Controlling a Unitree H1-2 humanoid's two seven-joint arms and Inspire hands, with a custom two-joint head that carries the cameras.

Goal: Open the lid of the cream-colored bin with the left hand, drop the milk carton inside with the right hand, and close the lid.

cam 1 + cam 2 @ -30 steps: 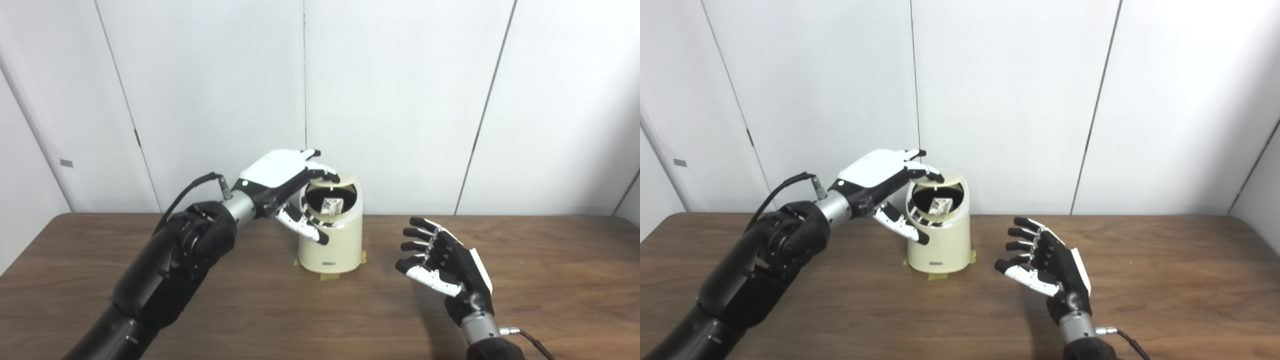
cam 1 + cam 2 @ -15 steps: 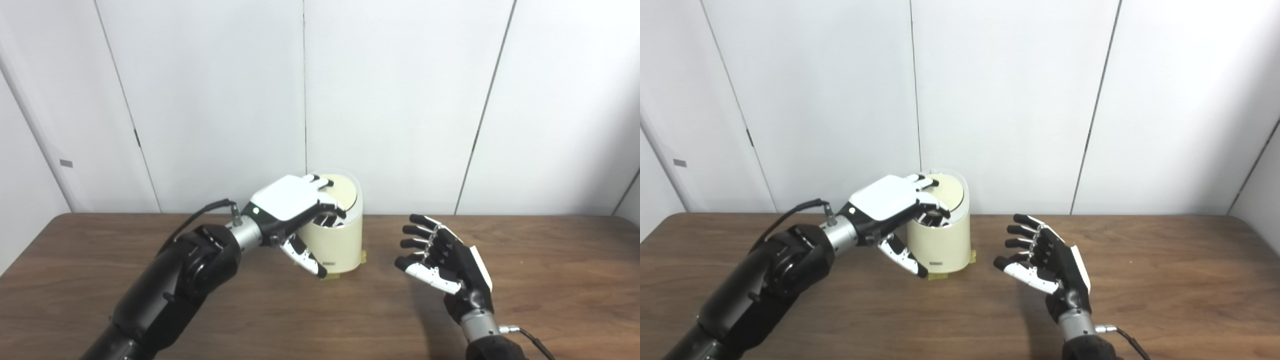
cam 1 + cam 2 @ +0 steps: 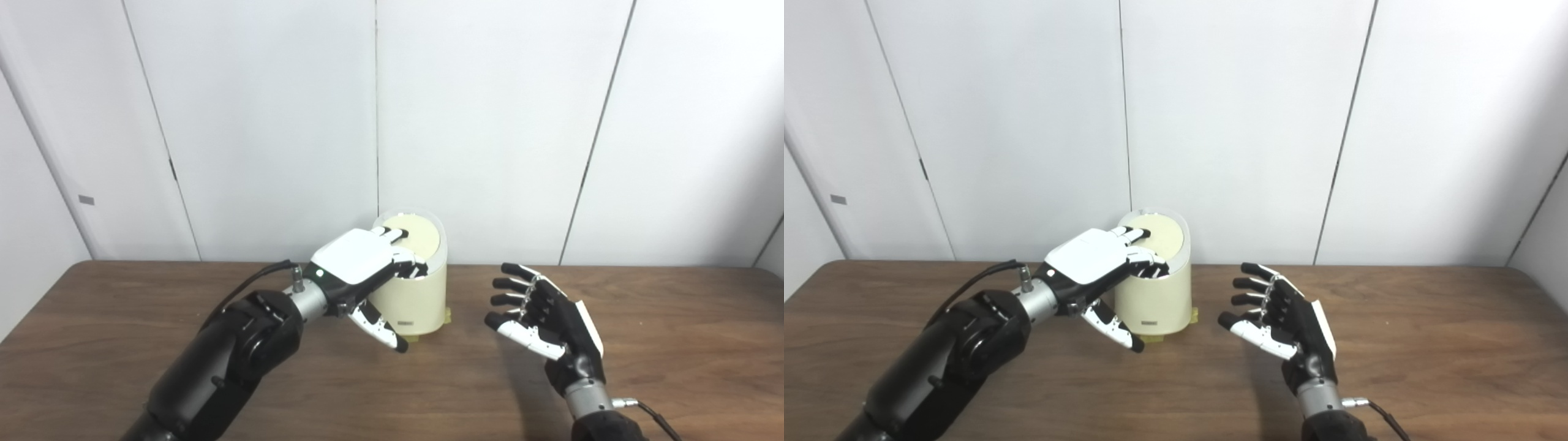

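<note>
**Bin lid down under my left hand**

Bin [image 3: 409,294] stands at the table's [image 3: 674,343] back edge, its lid [image 3: 419,237] flat on top. My left hand [image 3: 358,269] lies over the lid's near rim, fingers [image 3: 392,234] curled against it, gripping nothing. My right hand [image 3: 545,321] hovers beside the bin, fingers spread, empty.

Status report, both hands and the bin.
Left hand open, fingers on lid. Right hand open, empty. Cream bin lid down. Nothing in the way.

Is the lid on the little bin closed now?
Closed. The lid lies flat across the top of the cream-colored bin, no dark opening shows, and the left hand rests its fingers on it.
</note>
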